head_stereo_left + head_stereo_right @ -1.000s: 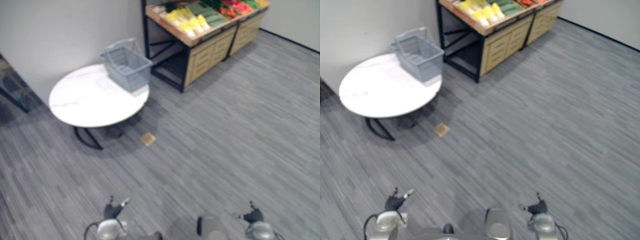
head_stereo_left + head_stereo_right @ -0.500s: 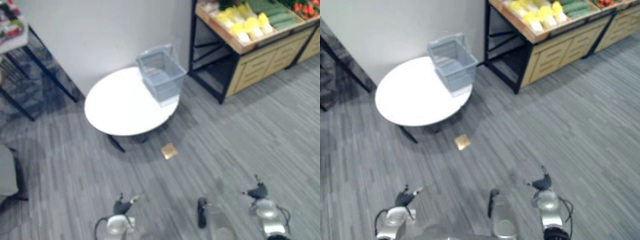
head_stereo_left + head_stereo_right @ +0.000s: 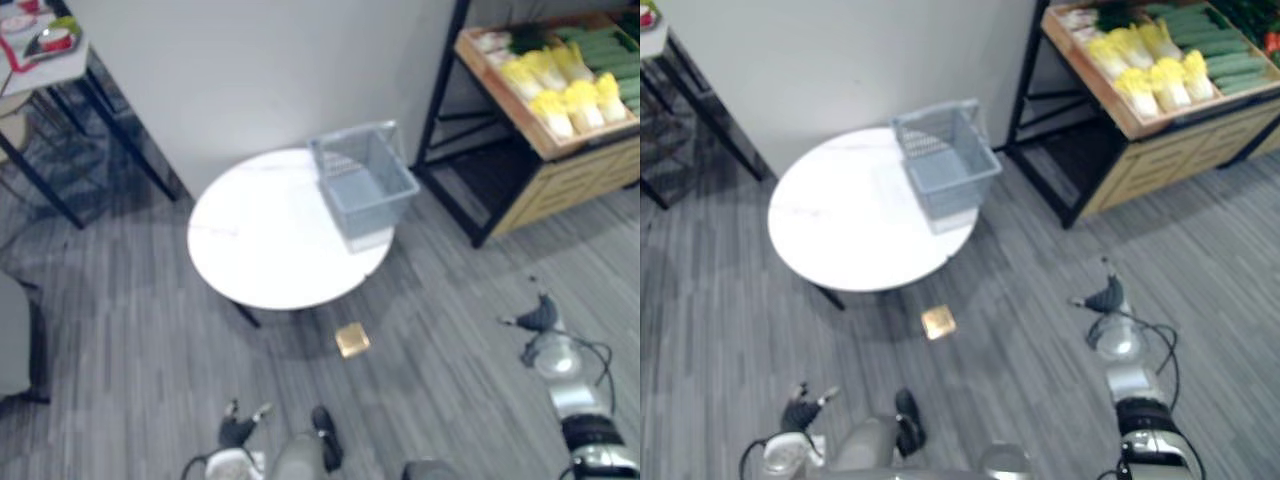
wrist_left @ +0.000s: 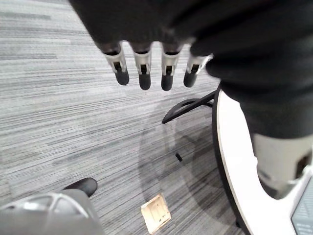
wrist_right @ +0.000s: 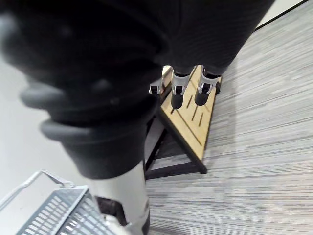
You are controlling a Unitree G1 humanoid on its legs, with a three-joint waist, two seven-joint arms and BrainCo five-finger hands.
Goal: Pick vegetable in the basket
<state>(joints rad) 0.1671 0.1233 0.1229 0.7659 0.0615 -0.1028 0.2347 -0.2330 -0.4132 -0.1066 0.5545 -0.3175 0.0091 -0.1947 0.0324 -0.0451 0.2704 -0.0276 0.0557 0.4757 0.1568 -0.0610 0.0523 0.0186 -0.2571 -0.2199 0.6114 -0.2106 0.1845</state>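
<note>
A grey basket [image 3: 365, 190] is seen standing on the round white table [image 3: 260, 245], at the edge nearest the wooden shelf [image 3: 505, 108]. The vegetables [image 3: 565, 88], yellow ones beside green ones, are laid out on that shelf, well apart from both hands. The left hand [image 3: 238, 430] is held low over the floor, its fingers [image 4: 145, 78] straight, with nothing held. The right hand [image 3: 540, 316] is held out over the floor near the shelf, its fingers [image 5: 176, 98] likewise straight and empty. A small brass plate [image 3: 352, 340] is set in the floor beside the table.
</note>
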